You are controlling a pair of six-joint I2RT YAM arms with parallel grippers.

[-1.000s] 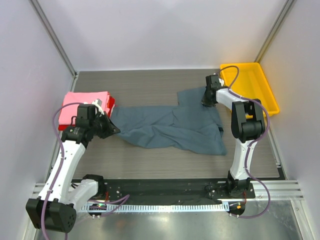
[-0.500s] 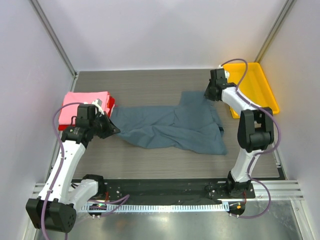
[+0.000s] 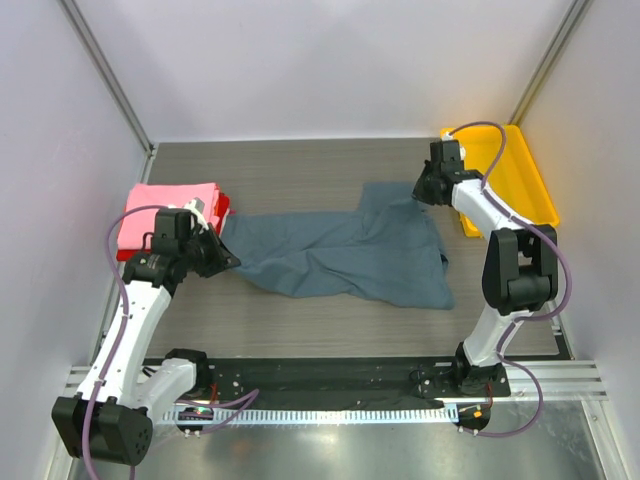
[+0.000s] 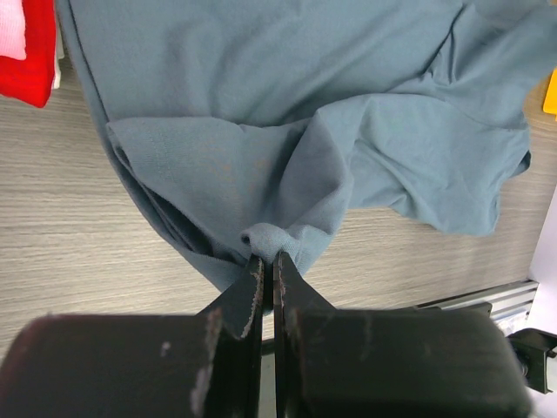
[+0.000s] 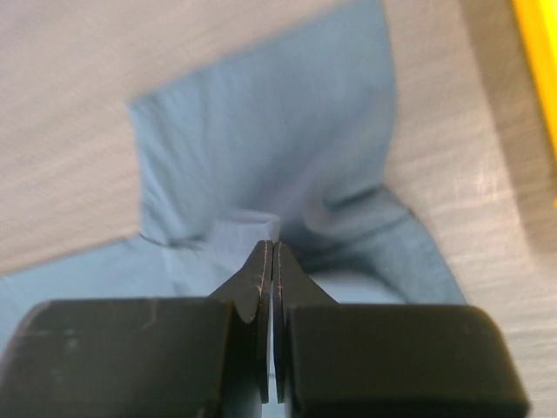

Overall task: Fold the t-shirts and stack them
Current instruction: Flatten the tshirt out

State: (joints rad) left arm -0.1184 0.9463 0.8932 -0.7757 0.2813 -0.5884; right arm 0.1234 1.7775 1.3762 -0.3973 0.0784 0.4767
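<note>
A slate blue-grey t-shirt lies rumpled across the middle of the table. My left gripper is shut on a small bunch of its left edge, which shows pinched at the tips in the left wrist view. My right gripper is shut on a fold at the shirt's far right corner, close to the tray. A folded pink t-shirt rests on a red one at the left, just behind the left gripper. The red one's edge also shows in the left wrist view.
A yellow plastic tray stands at the back right, right beside the right gripper; its edge is in the right wrist view. Side walls close in on both sides. The arms' bases and a metal rail line the near edge.
The right gripper has shut on the shirt's far right corner and risen, lifting that corner with it. The left arm has not moved.
</note>
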